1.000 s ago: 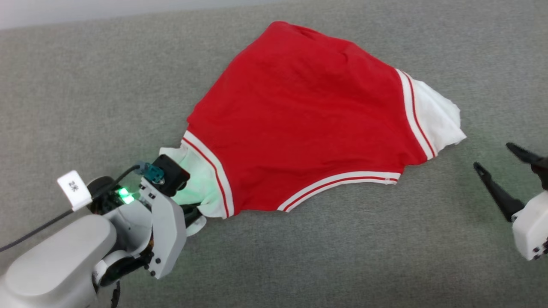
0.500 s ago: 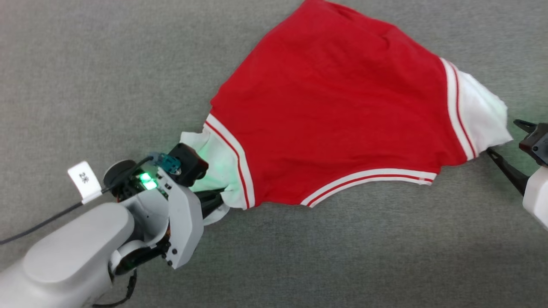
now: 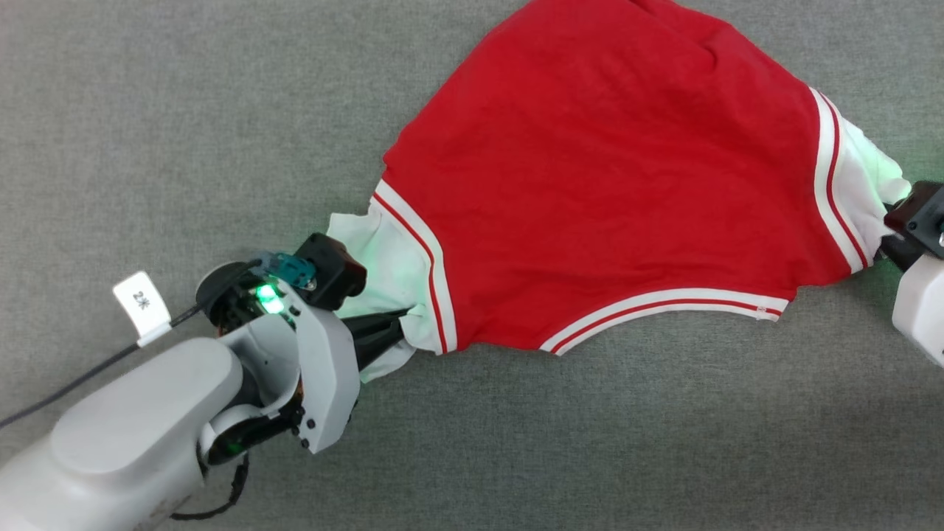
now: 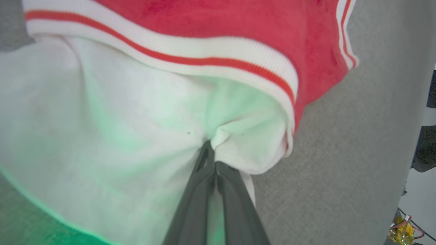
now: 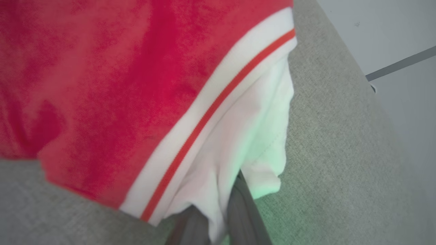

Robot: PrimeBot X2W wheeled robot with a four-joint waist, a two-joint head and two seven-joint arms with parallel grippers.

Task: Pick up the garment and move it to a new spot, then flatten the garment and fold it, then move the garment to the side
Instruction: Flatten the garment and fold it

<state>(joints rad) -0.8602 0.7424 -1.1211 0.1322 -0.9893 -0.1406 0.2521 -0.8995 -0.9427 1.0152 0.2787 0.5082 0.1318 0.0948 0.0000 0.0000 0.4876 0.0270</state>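
Partly, garment (image 3: pixel 627 184) covers right hand (image 5: pixel 223 204); top cropped.

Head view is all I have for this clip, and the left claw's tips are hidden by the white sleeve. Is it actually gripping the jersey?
Observer: Yes. The left wrist view shows the left claw shut, fingers pressed together, pinching a bunched fold of the garment at its white sleeve.
Operator: And the right claw at my frame's edge?
Observer: In the right wrist view the right claw straddles the other white sleeve, cloth draped between its fingers; one tip is covered, so I cannot tell whether it is shut.
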